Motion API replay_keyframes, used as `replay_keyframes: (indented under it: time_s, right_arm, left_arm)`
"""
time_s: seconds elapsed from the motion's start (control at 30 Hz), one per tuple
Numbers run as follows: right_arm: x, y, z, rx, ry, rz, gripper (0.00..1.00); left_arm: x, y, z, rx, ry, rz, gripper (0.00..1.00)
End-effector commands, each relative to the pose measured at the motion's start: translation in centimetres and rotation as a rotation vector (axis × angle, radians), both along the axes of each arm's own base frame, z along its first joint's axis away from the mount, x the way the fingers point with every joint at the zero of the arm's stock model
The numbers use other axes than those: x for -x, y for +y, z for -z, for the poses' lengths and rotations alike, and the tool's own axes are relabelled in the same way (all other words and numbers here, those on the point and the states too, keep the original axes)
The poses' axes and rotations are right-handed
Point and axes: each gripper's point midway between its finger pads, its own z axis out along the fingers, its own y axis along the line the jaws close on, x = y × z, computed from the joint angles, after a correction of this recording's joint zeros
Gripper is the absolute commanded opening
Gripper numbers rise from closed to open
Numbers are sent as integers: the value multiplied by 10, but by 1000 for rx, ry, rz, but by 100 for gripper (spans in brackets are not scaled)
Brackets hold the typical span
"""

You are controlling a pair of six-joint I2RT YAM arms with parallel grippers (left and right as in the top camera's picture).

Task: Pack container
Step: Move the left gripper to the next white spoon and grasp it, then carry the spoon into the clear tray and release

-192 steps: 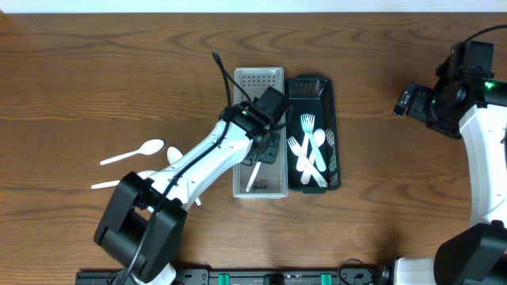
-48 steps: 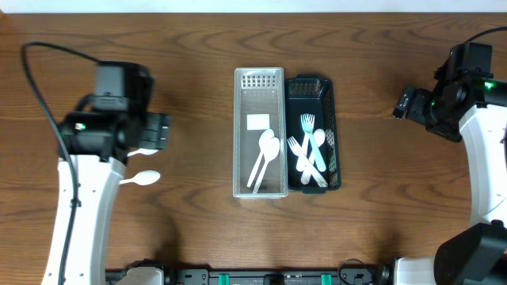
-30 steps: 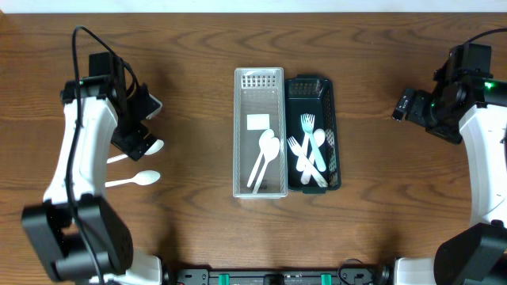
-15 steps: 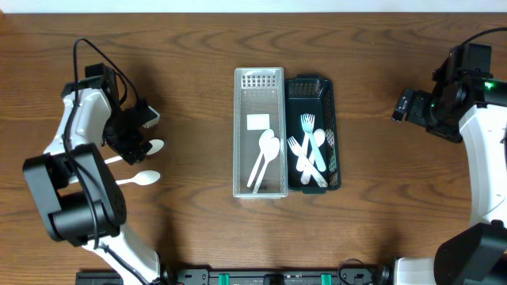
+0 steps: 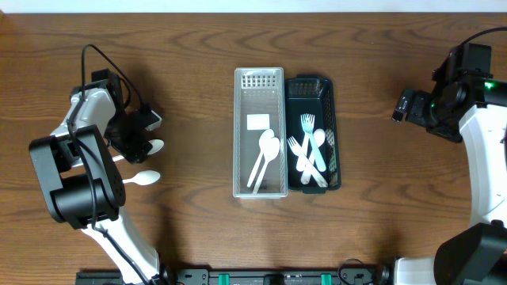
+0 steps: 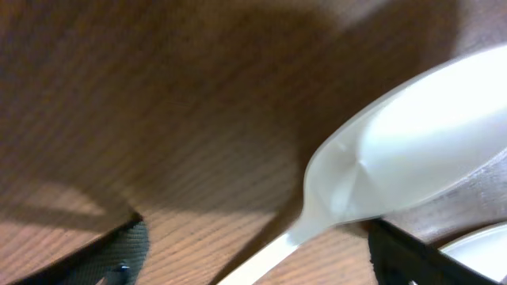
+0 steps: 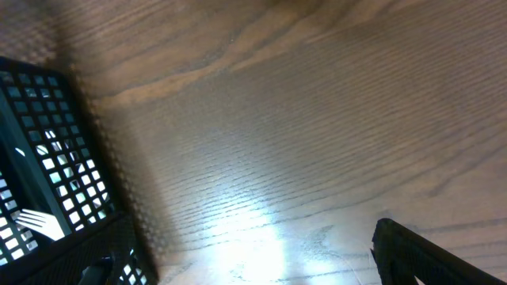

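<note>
A clear container (image 5: 259, 87) in the table's middle holds two white spoons (image 5: 265, 158). Beside it, a dark basket (image 5: 313, 87) holds white forks and spoons (image 5: 310, 154). Two more white spoons lie on the table at the left, an upper one (image 5: 153, 146) and a lower one (image 5: 139, 179). My left gripper (image 5: 131, 136) is open and low over the upper spoon. In the left wrist view its fingers (image 6: 257, 265) straddle the handle just below the spoon's bowl (image 6: 412, 150). My right gripper (image 5: 404, 104) is open and empty, off to the right (image 7: 261, 261).
The dark basket's mesh wall (image 7: 40, 150) shows at the left of the right wrist view, with a fork (image 7: 36, 222) inside. The left arm's cable (image 5: 103, 59) loops above the gripper. Bare wood surrounds the containers.
My left arm left the clear container, where two spoons now lie, and swung to the left side. It has come down over the upper loose spoon. The right arm has not moved.
</note>
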Motion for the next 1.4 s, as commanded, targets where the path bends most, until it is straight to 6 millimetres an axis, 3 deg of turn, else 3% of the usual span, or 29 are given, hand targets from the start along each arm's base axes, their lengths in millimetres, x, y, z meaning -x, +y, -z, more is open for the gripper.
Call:
replay_keyframes:
  time_s: [0.0, 0.17, 0.37, 0.47, 0.67, 0.73, 0.87, 1.0, 1.07, 1.17, 1.27, 1.37]
  right_arm:
    - [0, -3, 3, 13, 10, -8, 99]
    - [1, -3, 3, 13, 10, -8, 99]
    - [1, -3, 3, 13, 10, -8, 99]
    - [0, -3, 3, 13, 10, -8, 98]
    - [0, -3, 3, 13, 10, -8, 98]
    - [0, -3, 2, 13, 9, -8, 99]
    - [0, -3, 2, 13, 8, -8, 99]
    - [0, -3, 2, 13, 8, -8, 99]
    - [0, -3, 2, 13, 8, -8, 99]
    - [0, -3, 2, 12, 8, -8, 99]
    - [0, -2, 3, 11, 9, -8, 99]
    - [1, 1, 3, -7, 11, -13, 99]
  left_arm:
    - [10, -10, 18, 65, 48, 7, 69]
    - [8, -13, 18, 86, 41, 5, 48]
    - [8, -13, 18, 86, 41, 5, 11]
    - [8, -13, 18, 86, 41, 5, 6]
    - [6, -13, 12, 79, 22, -5, 6]
    - [2, -14, 3, 71, -4, -16, 6]
    - [-15, -26, -33, 45, -114, -15, 6]
    - [-33, -64, -89, 29, -273, 79, 6]
    - [-37, -98, -118, 33, -353, 173, 6]
    - [-32, -156, -146, 59, -428, 320, 6]
    - [-16, -220, -158, 104, -458, 454, 6]
    - [4, -273, -153, 147, -442, 545, 6]
